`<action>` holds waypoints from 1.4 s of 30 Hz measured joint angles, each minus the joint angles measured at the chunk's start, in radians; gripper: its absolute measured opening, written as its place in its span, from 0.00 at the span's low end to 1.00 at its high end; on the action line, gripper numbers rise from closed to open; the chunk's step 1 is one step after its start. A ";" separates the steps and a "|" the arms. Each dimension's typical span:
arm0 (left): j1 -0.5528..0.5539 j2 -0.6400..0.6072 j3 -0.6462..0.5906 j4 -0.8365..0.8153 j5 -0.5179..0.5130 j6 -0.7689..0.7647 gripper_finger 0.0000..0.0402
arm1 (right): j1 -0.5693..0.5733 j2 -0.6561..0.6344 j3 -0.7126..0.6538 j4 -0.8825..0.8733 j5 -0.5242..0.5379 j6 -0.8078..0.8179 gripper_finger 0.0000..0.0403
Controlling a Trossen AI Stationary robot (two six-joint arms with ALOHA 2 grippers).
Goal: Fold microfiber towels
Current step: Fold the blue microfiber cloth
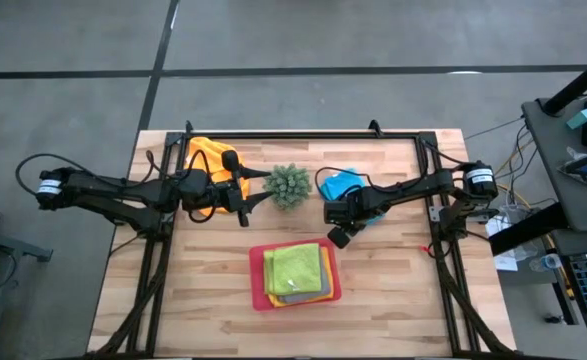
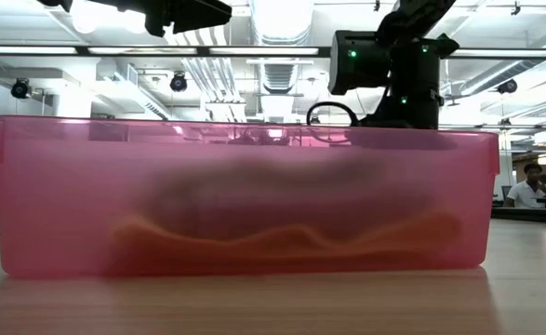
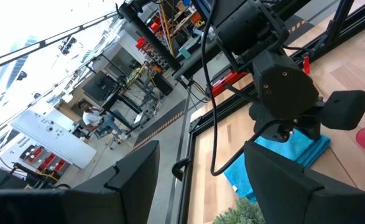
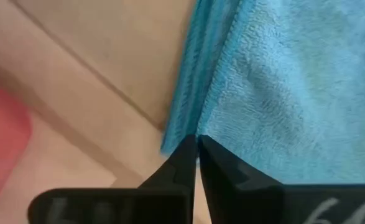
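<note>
At the middle right of the high view, the right gripper (image 1: 339, 232) sits by the blue towel (image 1: 342, 184), which lies on the wood surface (image 1: 393, 280) just right of the little green plant (image 1: 288, 186). In the right wrist view, its two dark fingers (image 4: 181, 163) are pressed almost together, with the fuzzy blue cloth right at their tips; I think they pinch the towel's edge, though only a thin fold seems to sit between them. At the upper left of the high view, the left gripper (image 1: 241, 196) hangs over the orange towel (image 1: 205, 158), which lies bunched in the back left corner. Its fingers (image 3: 138, 180) are partly open in the left wrist view and hold nothing. In the lower middle of the high view, the pink tray (image 1: 258, 296) holds a neat stack with the lime green towel (image 1: 296, 268) on top and grey and orange edges peeking out under it. So some towels look done, and the blue one seems to be the one being worked on now. Next, the right gripper likely needs to open and let go of the towel. The left gripper could hold the cloth down so it does not slide.
</note>
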 joint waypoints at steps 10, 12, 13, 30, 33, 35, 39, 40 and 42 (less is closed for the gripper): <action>0.000 0.000 0.000 0.000 0.000 0.000 0.55 | 0.008 -0.011 0.063 -0.140 -0.007 -0.034 0.02; 0.000 0.000 0.000 0.000 0.000 0.000 0.55 | 0.014 -0.011 0.067 -0.135 -0.032 -0.035 0.02; 0.000 0.000 0.000 0.000 0.000 0.000 0.55 | 0.016 -0.007 0.067 -0.134 -0.048 -0.030 0.02; 0.000 0.000 0.000 0.000 0.000 0.000 0.55 | 0.031 0.000 0.029 -0.015 -0.107 -0.066 0.12; 0.000 0.000 0.000 0.000 0.000 0.000 0.55 | 0.031 -0.033 0.029 -0.023 -0.125 -0.067 0.20; 0.000 0.000 0.000 0.000 0.000 0.000 0.55 | 0.031 -0.059 0.029 -0.029 -0.134 -0.067 0.24; 0.000 0.000 0.000 0.000 0.000 0.000 0.55 | 0.022 -0.121 0.028 -0.033 -0.106 -0.079 0.33; 0.000 0.000 0.000 0.000 0.000 0.000 0.55 | 0.015 -0.137 0.028 -0.032 -0.081 -0.085 0.35; 0.000 0.000 0.000 0.000 0.000 0.000 0.55 | -0.011 -0.168 0.021 -0.032 -0.021 -0.089 0.38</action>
